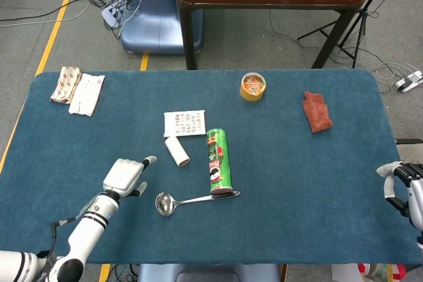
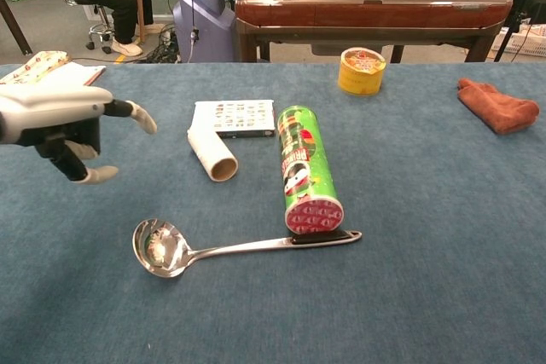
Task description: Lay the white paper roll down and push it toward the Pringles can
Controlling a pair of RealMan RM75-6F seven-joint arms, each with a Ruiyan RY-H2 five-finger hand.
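Observation:
The white paper roll lies on its side on the blue table, a short gap left of the green Pringles can, which also lies flat. My left hand hovers to the roll's left and nearer me, apart from it, fingers spread and holding nothing. My right hand shows at the right table edge in the head view, fingers loosely apart and empty.
A metal ladle lies in front of the can, its handle touching the can's end. A white card box sits behind the roll. Yellow tape roll, red cloth, and folded cloths lie farther off.

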